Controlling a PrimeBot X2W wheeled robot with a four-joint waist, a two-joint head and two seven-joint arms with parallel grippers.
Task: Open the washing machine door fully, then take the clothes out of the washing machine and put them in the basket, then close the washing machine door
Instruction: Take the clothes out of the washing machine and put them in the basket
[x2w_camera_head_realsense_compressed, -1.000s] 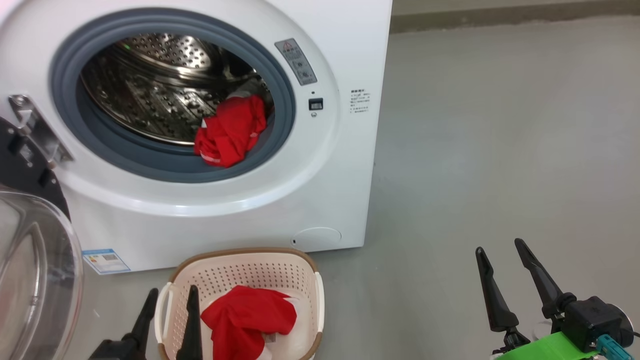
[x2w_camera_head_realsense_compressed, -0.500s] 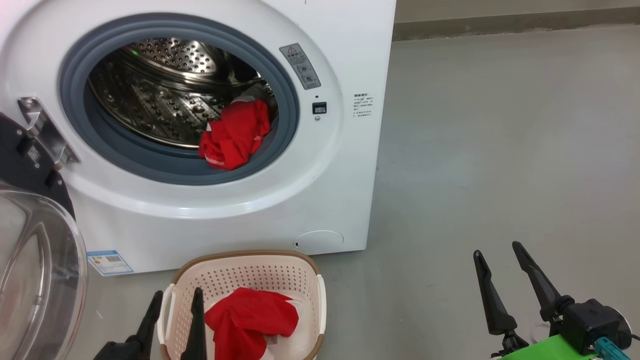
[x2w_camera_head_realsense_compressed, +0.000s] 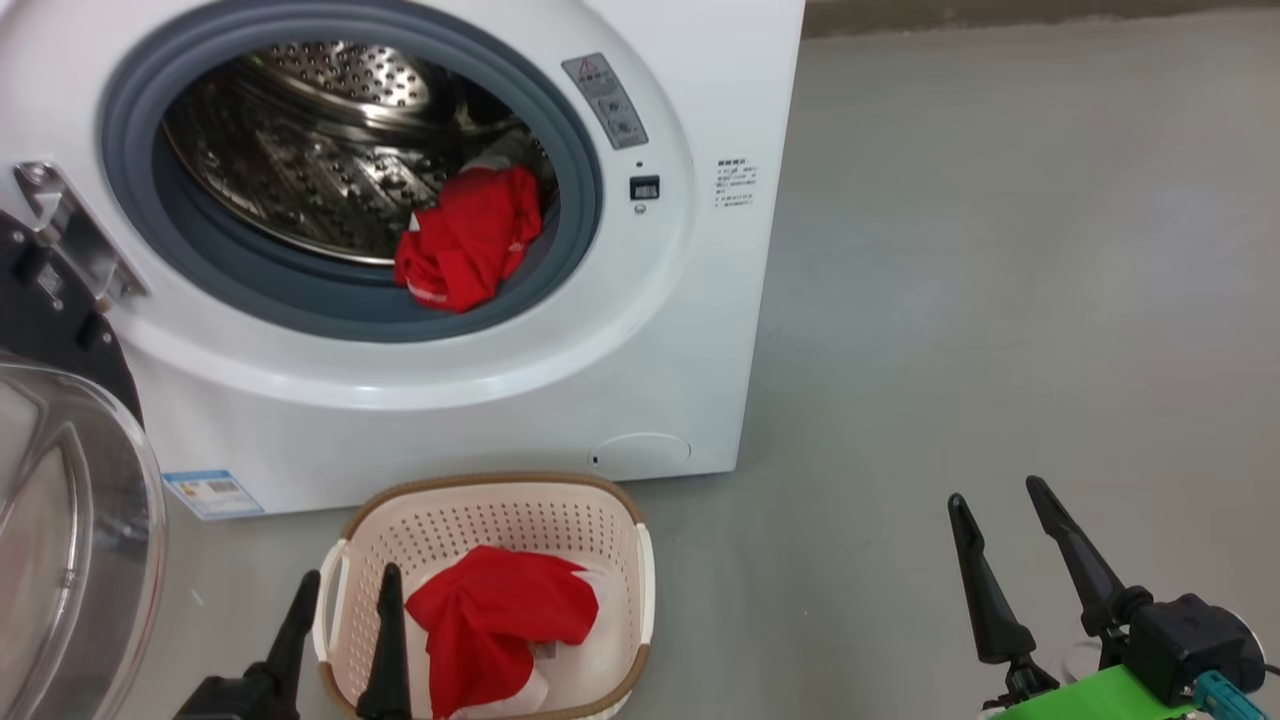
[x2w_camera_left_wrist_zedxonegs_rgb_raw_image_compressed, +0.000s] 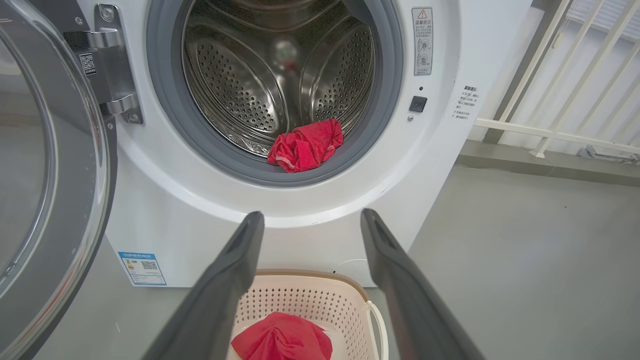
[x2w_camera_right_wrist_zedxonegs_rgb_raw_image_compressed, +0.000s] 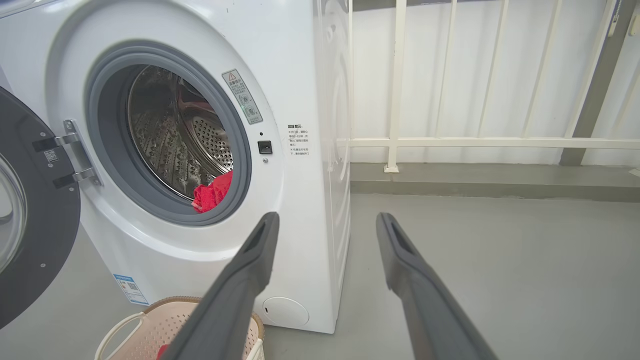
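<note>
One red garment (x2w_camera_head_realsense_compressed: 465, 250) is seen bunched at the lower right of the washing machine (x2w_camera_head_realsense_compressed: 450, 400) drum mouth, up and ahead of the released, empty left tool (x2w_camera_head_realsense_compressed: 350, 572), judged nearer than the released right tool (x2w_camera_head_realsense_compressed: 996, 490) held off the machine's right side.

R claw (x2w_camera_head_realsense_compressed: 996, 490) long blk fingers, blk wrist (x2w_camera_head_realsense_compressed: 1185, 640), green mount (x2w_camera_head_realsense_compressed: 1090, 700), teal plug (x2w_camera_head_realsense_compressed: 1215, 690)

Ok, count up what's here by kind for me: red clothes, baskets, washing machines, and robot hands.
Bright red soft fabric garments: 2
Big white front-loading washing machine: 1
Cream perforated plastic basket: 1
Dark two-fingered robot hands: 2, left hand, right hand
Total: 6
</note>
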